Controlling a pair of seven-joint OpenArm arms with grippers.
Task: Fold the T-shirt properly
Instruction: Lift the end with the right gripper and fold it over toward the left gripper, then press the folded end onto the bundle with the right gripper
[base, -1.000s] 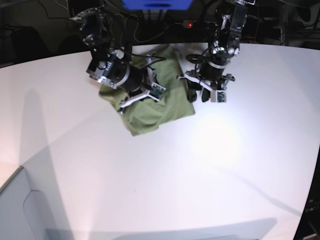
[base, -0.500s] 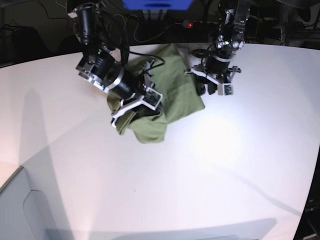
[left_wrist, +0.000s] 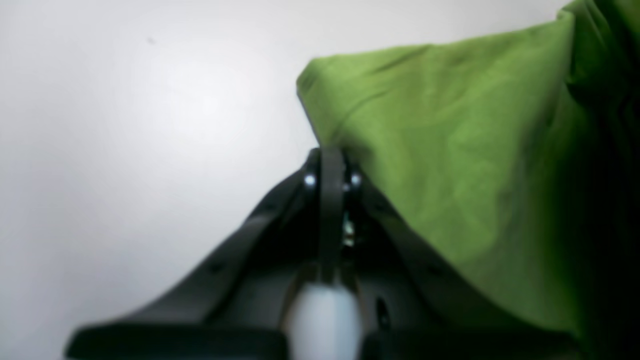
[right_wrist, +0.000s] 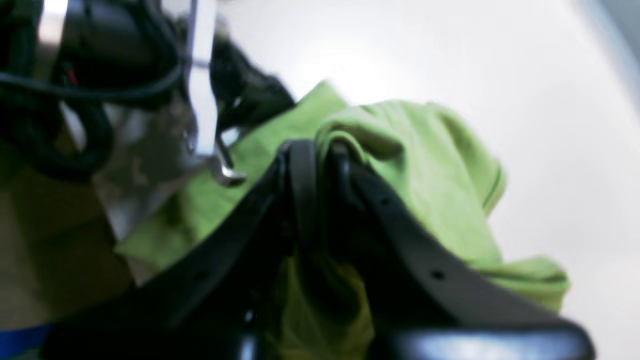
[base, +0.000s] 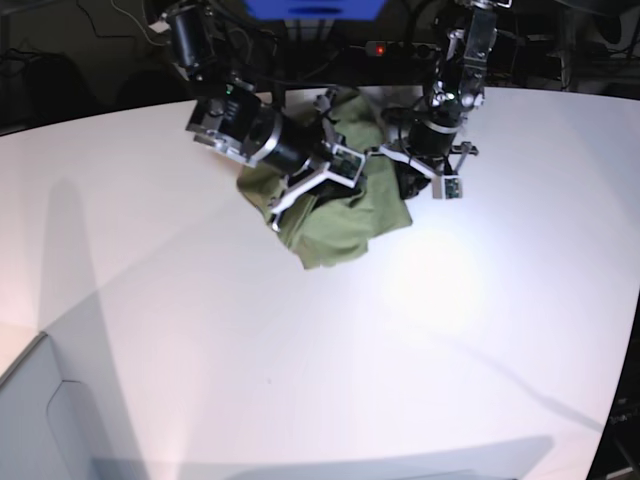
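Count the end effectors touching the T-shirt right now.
2. The left end effector pinches the T-shirt at its edge; the right end effector grips a bunched fold.

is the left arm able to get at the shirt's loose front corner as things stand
Probably not right away: the left claw looks shut on the T-shirt edge, so it must let go first. The bare table by that corner leaves the way free.
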